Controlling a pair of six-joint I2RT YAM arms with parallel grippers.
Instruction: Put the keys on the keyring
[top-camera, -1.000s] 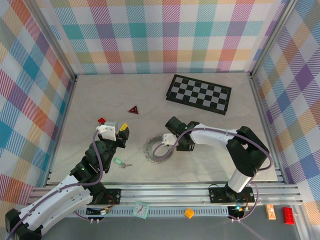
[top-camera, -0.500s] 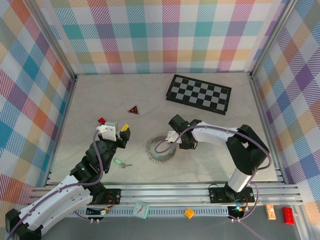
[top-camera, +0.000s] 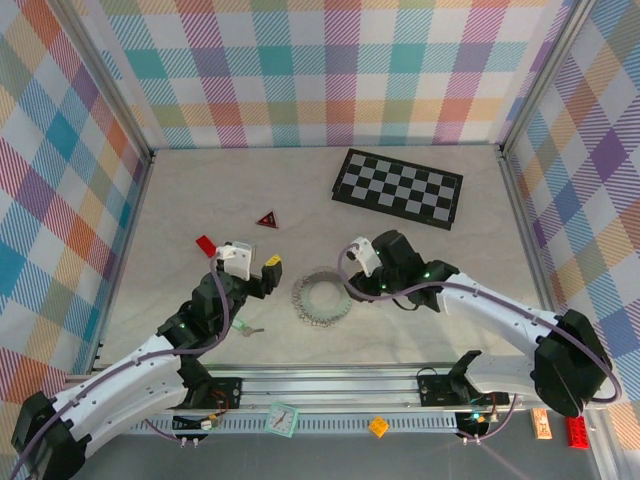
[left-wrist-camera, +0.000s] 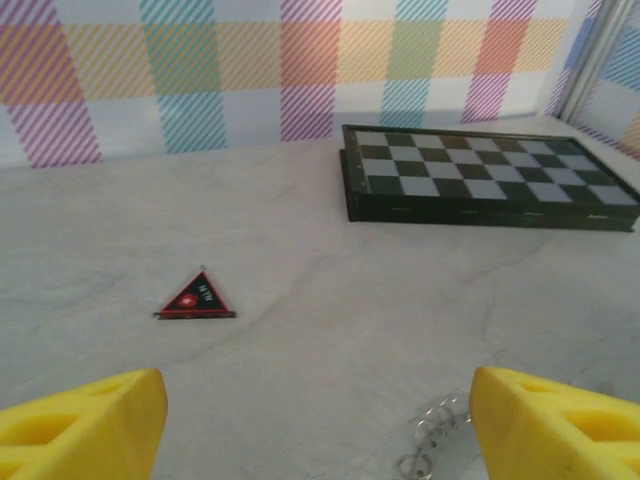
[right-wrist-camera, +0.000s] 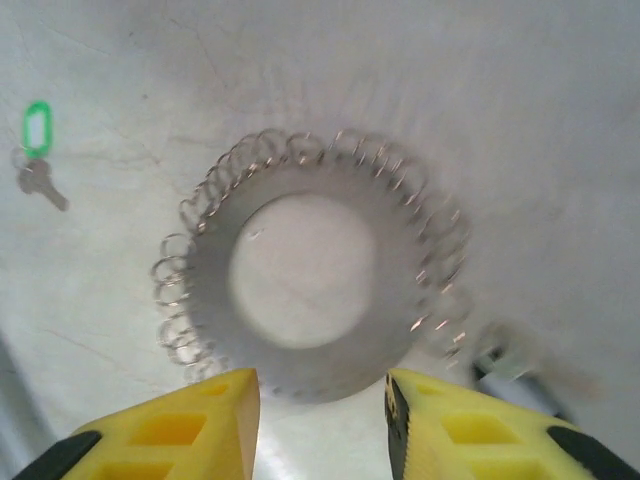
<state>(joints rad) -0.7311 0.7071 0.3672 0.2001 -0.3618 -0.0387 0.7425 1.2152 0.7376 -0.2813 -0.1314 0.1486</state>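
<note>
Keyring (top-camera: 303, 298) lies flat on the table (top-camera: 200, 200), front centre, between the two arms. Its rim is fringed with small wire loops.

Right hand (right-wrist-camera: 322, 400) hovers straight above the ring, fingers parted, nothing held. Left hand (left-wrist-camera: 318, 400) is wide open and empty, well above the table, facing the red triangle (left-wrist-camera: 197, 298) and the chessboard (left-wrist-camera: 480, 180).

Green-tag key (right-wrist-camera: 37, 128) lies on the table well to one side of the ring, close by the left arm in the top view. Second key not confirmed. A blurred shape (right-wrist-camera: 500, 360) just beside the ring's rim in the right wrist view is possibly it.

Risks from here:
- The ring is thin and flat on a smooth table, so closing fingers may skate over it or shove it sideways.
- A fingertip could snag a wire loop and drag the ring.
- The key is tiny and flat, and a poor pinch would catch only the tag.
- The left hand points at the triangle, so a wrong pick is possible.
</note>
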